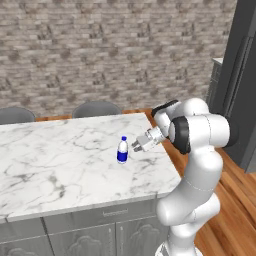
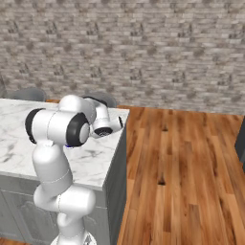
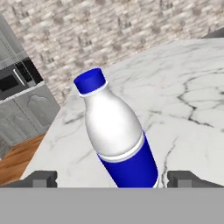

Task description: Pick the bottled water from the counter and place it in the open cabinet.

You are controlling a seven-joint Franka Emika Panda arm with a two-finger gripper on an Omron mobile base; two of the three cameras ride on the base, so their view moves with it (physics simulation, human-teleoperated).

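Note:
The bottled water [image 1: 122,150] stands upright on the white marble counter [image 1: 60,160], near its right end. It is clear-white with a blue cap and a dark blue label band. My gripper [image 1: 136,145] reaches in from the right at the bottle's height and is open. In the hand view the bottle [image 3: 116,135] leans across the middle, with my gripper [image 3: 114,179] still short of it. One fingertip [image 3: 41,178] shows well to each side of it, apart from it. The open cabinet is out of view.
Two grey stools [image 1: 97,108] stand behind the counter by the brick wall. A tall dark unit [image 1: 242,85] rises at the right. Wood floor [image 2: 182,167] lies past the counter's end. A black microwave [image 3: 13,78] sits on a far worktop.

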